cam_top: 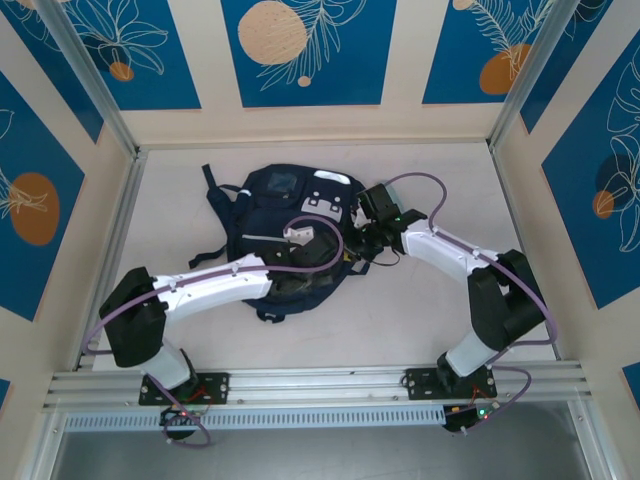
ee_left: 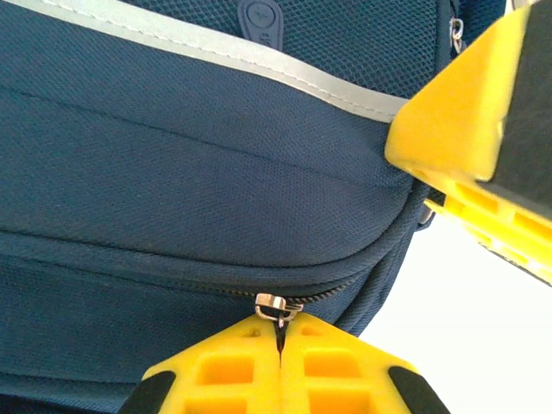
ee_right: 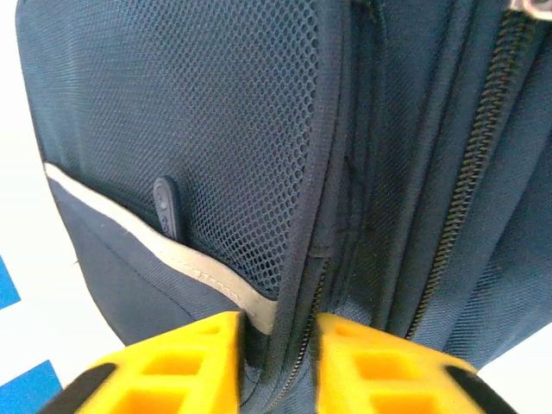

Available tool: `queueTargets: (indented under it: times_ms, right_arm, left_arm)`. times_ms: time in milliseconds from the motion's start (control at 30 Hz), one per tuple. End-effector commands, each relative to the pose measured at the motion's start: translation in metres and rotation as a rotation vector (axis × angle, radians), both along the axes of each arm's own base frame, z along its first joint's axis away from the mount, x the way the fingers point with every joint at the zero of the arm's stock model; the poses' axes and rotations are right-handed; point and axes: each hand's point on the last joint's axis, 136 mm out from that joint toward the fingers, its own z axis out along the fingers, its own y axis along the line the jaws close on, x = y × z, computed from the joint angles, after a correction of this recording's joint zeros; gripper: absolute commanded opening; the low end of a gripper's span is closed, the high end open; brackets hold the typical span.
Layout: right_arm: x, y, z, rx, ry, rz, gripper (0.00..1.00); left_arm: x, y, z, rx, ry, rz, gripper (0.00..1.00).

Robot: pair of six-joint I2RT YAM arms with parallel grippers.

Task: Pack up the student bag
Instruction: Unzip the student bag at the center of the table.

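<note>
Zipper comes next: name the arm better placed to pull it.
Left. The left gripper is shut on the small metal zipper pull of the dark navy fabric backpack; the right gripper straddles the backpack's side seam.

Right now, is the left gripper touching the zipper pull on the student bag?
Touching. The left wrist view shows the left gripper with jaws shut on the metal zipper pull of the student bag.
</note>
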Motion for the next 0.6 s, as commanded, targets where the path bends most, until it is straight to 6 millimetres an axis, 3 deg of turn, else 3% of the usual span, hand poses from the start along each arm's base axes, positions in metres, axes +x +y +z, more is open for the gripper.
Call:
queueTargets:
  times_ms: [0,100,267,567]
  right_arm:
    - [0.005,-0.018,-0.004,-0.12,-0.017,-0.061,0.18]
    - [0.01,-0.028,-0.007,-0.176,-0.041,-0.073,0.1]
    - [0.019,-0.043,-0.01,-0.257,-0.067,-0.088,0.07]
    - [0.032,-0.058,-0.007,-0.298,-0.103,-0.092,0.06]
  left_arm:
    - [-0.003,0.018,0.01,0.122,-0.036,-0.072,0.0]
    - [-0.007,0.04,0.008,0.27,-0.038,-0.128,0.0]
    - [-0.011,0.074,0.004,0.436,-0.051,-0.222,0.0]
    - [0.003,0.132,0.001,0.488,-0.041,-0.18,0.0]
